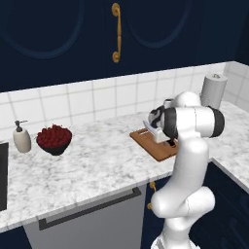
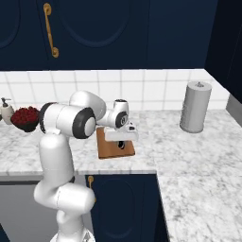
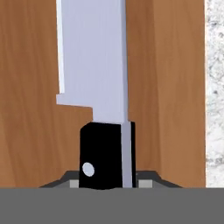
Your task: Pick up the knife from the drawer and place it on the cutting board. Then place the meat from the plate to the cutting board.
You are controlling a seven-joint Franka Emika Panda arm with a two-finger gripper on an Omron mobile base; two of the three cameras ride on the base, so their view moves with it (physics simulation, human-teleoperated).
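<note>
Knife [image 3: 94,87] clamped in hand [image 3: 105,186] over cutting board [image 3: 175,87].

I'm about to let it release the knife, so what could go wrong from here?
1. The gripper is shut on the knife by its black handle, the blade over the cutting board. Released too high, the knife might bounce.
2. The hand view shows the board's edge and the counter close beside the blade, so a skid could leave the knife partly off the board.
</note>
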